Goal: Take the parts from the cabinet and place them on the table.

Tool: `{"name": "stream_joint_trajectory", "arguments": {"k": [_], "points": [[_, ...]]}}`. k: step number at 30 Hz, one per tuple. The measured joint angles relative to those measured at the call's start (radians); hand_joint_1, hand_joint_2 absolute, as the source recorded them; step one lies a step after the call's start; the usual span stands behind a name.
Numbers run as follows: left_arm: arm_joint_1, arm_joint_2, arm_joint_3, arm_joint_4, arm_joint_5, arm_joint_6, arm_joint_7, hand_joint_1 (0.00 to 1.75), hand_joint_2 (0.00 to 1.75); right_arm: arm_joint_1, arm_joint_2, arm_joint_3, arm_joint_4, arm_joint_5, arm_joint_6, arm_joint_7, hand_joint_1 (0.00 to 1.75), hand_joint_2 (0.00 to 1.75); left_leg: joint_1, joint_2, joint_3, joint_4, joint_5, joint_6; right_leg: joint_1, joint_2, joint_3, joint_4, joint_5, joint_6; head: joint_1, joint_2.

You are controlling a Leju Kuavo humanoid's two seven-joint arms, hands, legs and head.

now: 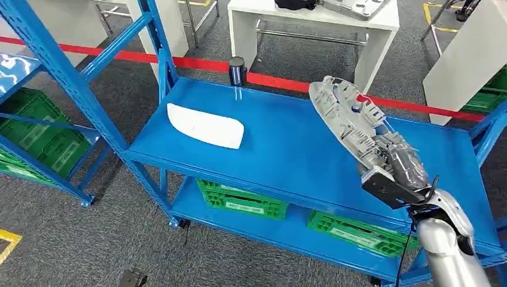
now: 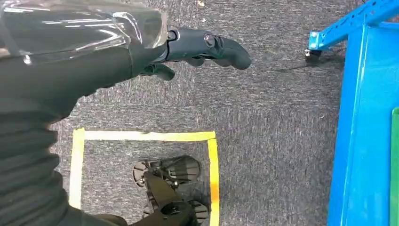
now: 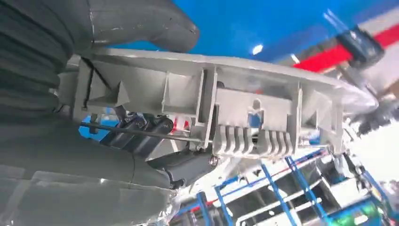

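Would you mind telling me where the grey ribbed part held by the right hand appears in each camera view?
Head view: grey ribbed part at right, raised over the blue shelf, held by the right hand.
Left wrist view: not in it.
Right wrist view: across the middle.
Shared landmark: the blue shelf.

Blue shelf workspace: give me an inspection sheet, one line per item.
Surface: blue shelf top, mostly bare.
Job's things: grey ribbed part held tilted above the shelf's right side; white part lying flat on the shelf's left side.
Clutter: dark cylinder standing at the shelf's back edge.
Hands: right hand grips the grey part; left hand holds nothing, hanging above the carpet.
Cables: thin black cable by the right wrist.
Surroundings: green crates on the lower shelf, red barrier belt, white table behind.
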Motion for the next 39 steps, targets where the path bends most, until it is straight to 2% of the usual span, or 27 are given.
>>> {"name": "stream_joint_trajectory", "arguments": {"k": [2, 3, 4, 5, 7, 8, 9, 10, 11, 12, 13, 14, 17, 18, 19, 20, 22, 24, 25, 26, 28, 31, 33, 35, 37, 38, 39], "points": [[0.003, 0.000, 0.000, -0.003, -0.002, 0.001, 0.001, 0.00, 1.75, 0.001, 0.012, -0.008, -0.007, -0.003, -0.009, -0.002, 1.71, 1.75, 0.003, 0.001, 0.001, 0.001, 0.000, -0.002, 0.005, 0.001, -0.003, 0.001, 0.000, -0.011, 0.000, 0.000], [0.003, 0.000, 0.000, -0.003, -0.003, 0.001, 0.001, 0.00, 1.75, 0.000, 0.018, -0.015, -0.012, -0.006, -0.012, -0.003, 1.71, 1.75, 0.006, 0.001, -0.001, 0.005, -0.004, -0.006, -0.004, 0.001, -0.001, -0.001, 0.001, -0.017, 0.000, 0.000], [0.003, 0.000, 0.000, -0.005, -0.006, 0.001, 0.001, 0.00, 1.75, 0.000, 0.023, -0.022, -0.020, -0.010, -0.017, -0.006, 1.71, 1.75, 0.008, 0.002, -0.011, 0.021, -0.019, -0.013, -0.003, 0.001, 0.001, -0.001, 0.001, -0.022, -0.001, 0.000], [0.003, 0.000, 0.000, -0.005, -0.007, 0.001, 0.001, 0.00, 1.75, 0.000, 0.027, -0.027, -0.026, -0.014, -0.021, -0.008, 1.71, 1.75, 0.010, 0.003, -0.031, 0.068, -0.048, -0.020, -0.004, 0.001, 0.002, -0.001, 0.000, -0.025, -0.003, 0.000], [0.004, -0.001, 0.000, -0.005, -0.011, 0.001, 0.001, 0.00, 1.75, 0.001, 0.036, -0.039, -0.037, -0.022, -0.026, -0.011, 1.71, 1.75, 0.015, 0.006, -0.110, 0.232, -0.121, -0.030, -0.002, 0.001, 0.001, -0.001, -0.001, -0.026, -0.003, 0.000], [0.006, -0.002, 0.000, -0.005, -0.012, 0.001, 0.001, 0.00, 1.75, 0.002, 0.040, -0.044, -0.040, -0.025, -0.027, -0.013, 1.71, 1.75, 0.016, 0.006, -0.143, 0.297, -0.140, -0.032, 0.000, 0.001, 0.001, -0.001, -0.001, -0.027, -0.003, 0.000], [0.008, -0.002, 0.001, -0.005, -0.013, 0.002, 0.001, 0.00, 1.75, 0.002, 0.045, -0.048, -0.046, -0.030, -0.028, -0.014, 1.71, 1.75, 0.016, 0.006, -0.160, 0.324, -0.137, -0.031, 0.002, 0.001, 0.002, -0.001, -0.002, -0.027, -0.003, 0.000], [0.009, -0.002, 0.001, -0.005, -0.013, 0.002, 0.001, 0.00, 1.75, 0.003, 0.050, -0.052, -0.052, -0.033, -0.030, -0.015, 1.71, 1.75, 0.016, 0.006, -0.153, 0.302, -0.113, -0.027, 0.004, 0.003, 0.003, -0.001, -0.002, -0.027, -0.003, 0.000], [0.009, -0.002, 0.001, -0.005, -0.013, 0.002, 0.001, 0.00, 1.75, 0.003, 0.054, -0.056, -0.059, -0.037, -0.032, -0.015, 1.71, 1.75, 0.014, 0.005, -0.124, 0.236, -0.072, -0.019, 0.007, 0.005, 0.004, -0.001, -0.002, -0.027, -0.003, 0.000], [0.008, -0.002, 0.001, -0.005, -0.014, 0.003, 0.001, 0.00, 1.75, 0.003, 0.059, -0.065, -0.070, -0.041, -0.037, -0.016, 1.71, 1.75, 0.011, 0.005, -0.080, 0.141, -0.025, -0.007, 0.011, 0.007, 0.006, -0.001, -0.002, -0.027, -0.003, 0.000], [0.008, 0.000, 0.002, -0.008, -0.016, 0.004, 0.001, 0.00, 1.75, 0.003, 0.065, -0.074, -0.084, -0.044, -0.043, -0.017, 1.71, 1.75, 0.003, 0.002, -0.034, 0.049, 0.014, 0.013, 0.008, 0.007, 0.006, -0.003, -0.002, -0.027, -0.003, 0.000], [0.009, 0.005, 0.003, -0.013, -0.019, 0.006, 0.001, 0.00, 1.75, 0.002, 0.071, -0.079, -0.090, -0.046, -0.045, -0.017, 1.71, 1.75, -0.003, 0.004, -0.015, 0.014, 0.000, 0.026, 0.013, 0.008, 0.005, -0.003, -0.001, -0.026, 0.001, 0.000], [0.007, 0.002, 0.006, -0.014, -0.023, 0.008, 0.000, 0.00, 1.75, 0.012, 0.088, -0.096, -0.113, -0.055, -0.047, -0.018, 1.71, 1.75, -0.014, 0.009, -0.017, 0.006, 0.001, 0.028, 0.006, 0.005, 0.003, -0.007, 0.001, -0.020, -0.001, 0.000], [0.008, 0.002, 0.007, -0.015, -0.023, 0.009, 0.000, 0.00, 1.75, 0.012, 0.093, -0.104, -0.128, -0.059, -0.047, -0.018, 1.71, 1.75, -0.014, 0.009, -0.010, -0.009, 0.008, 0.034, 0.010, 0.005, 0.007, -0.016, 0.005, -0.013, -0.001, 0.000], [0.008, 0.002, 0.009, -0.015, -0.024, 0.010, 0.000, 0.00, 1.75, 0.015, 0.095, -0.113, -0.140, -0.063, -0.049, -0.018, 1.71, 1.75, 0.001, 0.011, 0.011, -0.037, 0.025, 0.032, 0.008, 0.002, 0.000, -0.005, -0.002, -0.014, 0.001, 0.000], [0.007, 0.000, 0.009, -0.015, -0.024, 0.010, 0.000, 0.00, 1.75, 0.013, 0.098, -0.122, -0.150, -0.067, -0.052, -0.019, 1.71, 1.75, -0.002, 0.011, 0.015, -0.046, 0.031, 0.036, 0.012, 0.003, -0.018, 0.031, -0.027, -0.019, 0.002, 0.000], [0.006, -0.002, 0.010, -0.015, -0.029, 0.010, 0.000, 0.00, 1.75, 0.015, 0.106, -0.135, -0.163, -0.073, -0.058, -0.020, 1.71, 1.75, -0.003, 0.011, 0.013, -0.046, 0.033, 0.039, 0.009, 0.003, -0.088, 0.182, -0.091, -0.026, 0.003, 0.000], [0.007, -0.004, 0.010, -0.015, -0.032, 0.008, 0.000, 0.00, 1.75, 0.021, 0.116, -0.150, -0.174, -0.081, -0.067, -0.027, 1.71, 1.75, -0.004, 0.010, 0.011, -0.044, 0.032, 0.038, 0.007, 0.003, -0.144, 0.295, -0.121, -0.018, 0.003, 0.000], [0.008, -0.005, 0.010, -0.015, -0.032, 0.007, 0.000, 0.00, 1.75, 0.024, 0.120, -0.158, -0.179, -0.085, -0.071, -0.030, 1.71, 1.75, -0.003, 0.008, 0.012, -0.044, 0.031, 0.036, 0.005, 0.002, -0.139, 0.279, -0.108, -0.007, 0.003, 0.000], [0.008, -0.006, 0.010, -0.015, -0.034, 0.006, 0.000, 0.00, 1.75, 0.026, 0.124, -0.163, -0.186, -0.088, -0.072, -0.033, 1.71, 1.75, -0.002, 0.007, 0.012, -0.042, 0.029, 0.034, 0.001, 0.002, -0.111, 0.220, -0.080, 0.006, 0.003, 0.000], [0.007, -0.008, 0.010, -0.015, -0.036, 0.004, 0.000, 0.00, 1.75, 0.026, 0.132, -0.174, -0.201, -0.093, -0.075, -0.037, 1.71, 1.75, 0.001, 0.005, 0.010, -0.023, 0.018, 0.020, -0.008, -0.004, -0.013, 0.023, -0.004, 0.031, 0.003, 0.000], [0.008, -0.007, 0.010, -0.016, -0.043, 0.000, -0.002, 0.00, 1.75, 0.031, 0.147, -0.187, -0.220, -0.100, -0.092, -0.044, 1.71, 1.75, -0.006, 0.004, -0.003, 0.001, 0.004, 0.003, 0.001, -0.001, -0.001, 0.002, -0.005, -0.004, 0.002, 0.000], [0.009, -0.007, 0.010, -0.016, -0.044, -0.002, -0.003, 0.00, 1.75, 0.034, 0.159, -0.199, -0.232, -0.103, -0.103, -0.048, 1.71, 1.75, -0.002, 0.006, -0.005, 0.004, 0.002, 0.001, 0.002, 0.000, -0.003, 0.003, -0.004, -0.014, 0.003, 0.000], [0.009, -0.006, 0.010, -0.016, -0.045, -0.002, -0.005, 0.00, 1.75, 0.034, 0.169, -0.205, -0.244, -0.105, -0.110, -0.051, 1.71, 1.75, 0.002, 0.006, -0.023, 0.037, -0.026, -0.014, -0.006, 0.001, 0.000, 0.001, -0.003, -0.023, 0.001, 0.000], [0.009, -0.007, 0.010, -0.016, -0.045, -0.002, -0.006, 0.00, 1.75, 0.033, 0.178, -0.212, -0.257, -0.108, -0.115, -0.056, 1.71, 1.75, 0.010, 0.006, -0.094, 0.195, -0.105, -0.026, -0.004, 0.002, 0.000, 0.001, -0.003, -0.029, -0.001, 0.000], [0.010, -0.008, 0.010, -0.016, -0.045, -0.002, -0.006, 0.00, 1.75, 0.033, 0.182, -0.216, -0.259, -0.109, -0.116, -0.056, 1.71, 1.75, 0.013, 0.006, -0.133, 0.273, -0.133, -0.029, -0.003, 0.002, 0.000, 0.002, -0.003, -0.029, -0.001, 0.000], [0.011, -0.008, 0.010, -0.016, -0.046, -0.002, -0.006, 0.00, 1.75, 0.033, 0.185, -0.218, -0.260, -0.111, -0.118, -0.058, 1.71, 1.75, 0.014, 0.006, -0.161, 0.325, -0.143, -0.030, -0.001, 0.002, 0.000, 0.002, -0.003, -0.029, -0.001, 0.000]]}}
